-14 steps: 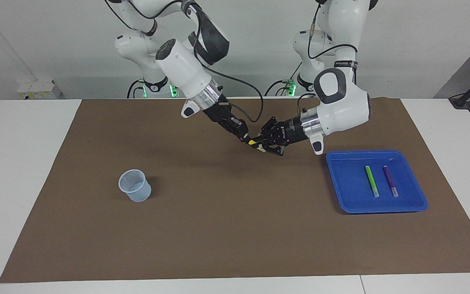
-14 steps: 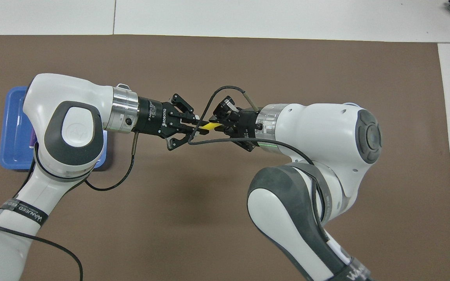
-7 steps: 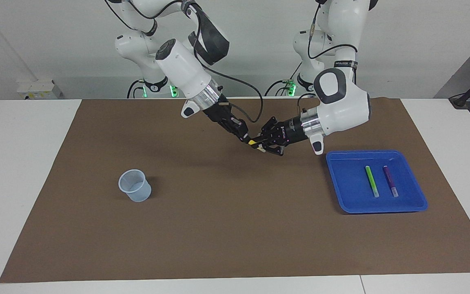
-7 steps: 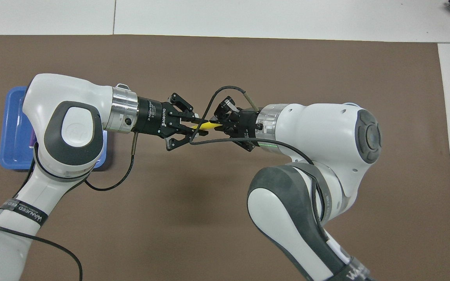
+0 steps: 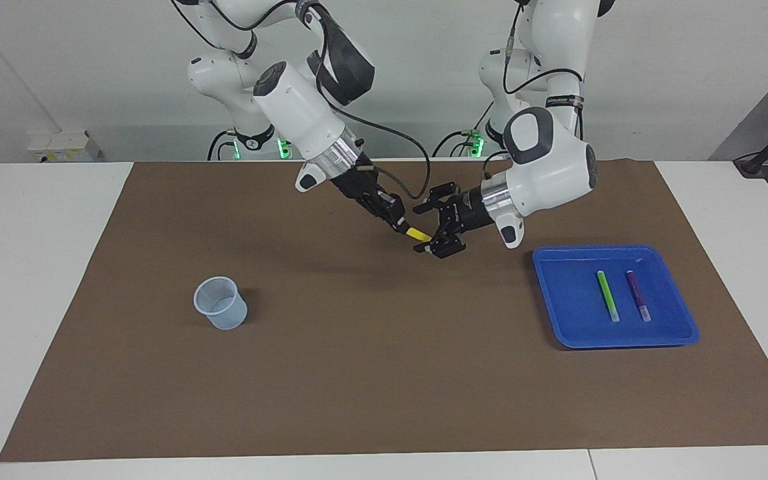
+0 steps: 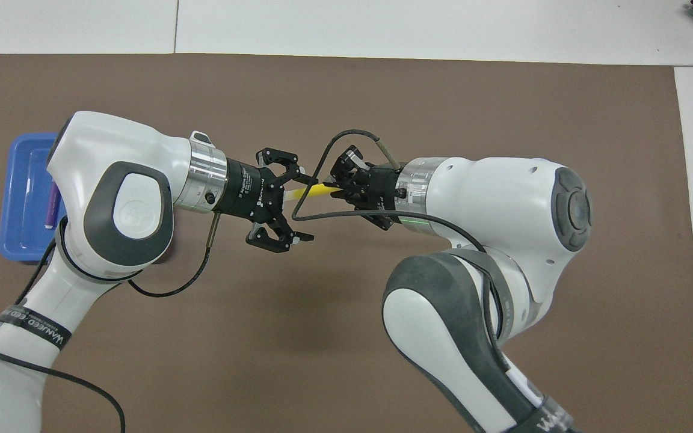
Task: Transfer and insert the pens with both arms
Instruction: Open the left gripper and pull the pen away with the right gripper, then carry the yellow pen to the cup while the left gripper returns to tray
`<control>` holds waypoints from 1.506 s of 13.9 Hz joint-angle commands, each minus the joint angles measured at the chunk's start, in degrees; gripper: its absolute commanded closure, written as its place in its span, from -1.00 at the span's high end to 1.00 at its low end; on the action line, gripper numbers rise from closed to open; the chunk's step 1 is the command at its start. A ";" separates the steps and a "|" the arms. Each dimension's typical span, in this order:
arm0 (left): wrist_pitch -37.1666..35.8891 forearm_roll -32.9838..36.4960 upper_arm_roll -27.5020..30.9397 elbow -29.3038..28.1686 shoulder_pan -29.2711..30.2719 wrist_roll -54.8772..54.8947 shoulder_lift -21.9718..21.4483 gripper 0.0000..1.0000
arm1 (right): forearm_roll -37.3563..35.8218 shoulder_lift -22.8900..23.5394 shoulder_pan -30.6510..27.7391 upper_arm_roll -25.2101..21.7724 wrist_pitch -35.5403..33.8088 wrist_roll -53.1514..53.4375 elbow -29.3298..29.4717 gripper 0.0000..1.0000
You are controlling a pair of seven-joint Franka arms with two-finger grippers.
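Facing view
Mat: a brown mat [image 5: 384, 373] covers most of a white table [image 5: 31, 280].
Right gripper [image 5: 399, 225]: reaches in over the middle of the mat, pointing down toward the left arm's end; its fingers are clamped on one end of the yellow pen [image 5: 418, 234].
Yellow pen: held in the air over the mat, its free end sticking out toward the left gripper.
Left gripper [image 5: 433, 227]: over the mat just beside the pen's free end, fingers spread wide, holding nothing; whether a finger touches the pen cannot be told.
Tray [image 5: 554, 313]: blue, on the mat at the left arm's end.
Green pen [image 5: 608, 295]: lying flat in the tray.
Purple pen [image 5: 638, 295]: lying flat in the tray beside the green one, apart from it.
Cup [image 5: 221, 303]: clear plastic, upright on the mat toward the right arm's end, well apart from both grippers.

Overhead view
Right gripper [image 6: 335, 190]: closed on the yellow pen [image 6: 315, 190], which points toward the left gripper.
Left gripper [image 6: 295, 201]: fingers wide apart, the pen's whitish tip lying between them near one finger.
Tray [image 6: 18, 240]: partly hidden under the left arm.
Purple pen [image 6: 53, 207]: only part shows in the tray, beside the arm.
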 commanded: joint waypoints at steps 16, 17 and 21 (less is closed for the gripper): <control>-7.93 30.81 1.42 -9.27 6.94 30.67 -6.89 1.00 | -25.93 -1.46 -16.51 0.04 -24.25 -51.14 5.45 -1.00; -7.66 30.90 1.42 -9.27 8.53 35.87 -6.89 1.00 | -29.01 -1.46 -17.39 0.04 -25.92 -54.04 6.33 -1.00; -4.59 36.07 1.42 -9.54 10.56 49.51 -6.80 1.00 | -36.85 -1.46 -19.94 0.04 -27.52 -64.60 7.21 -1.00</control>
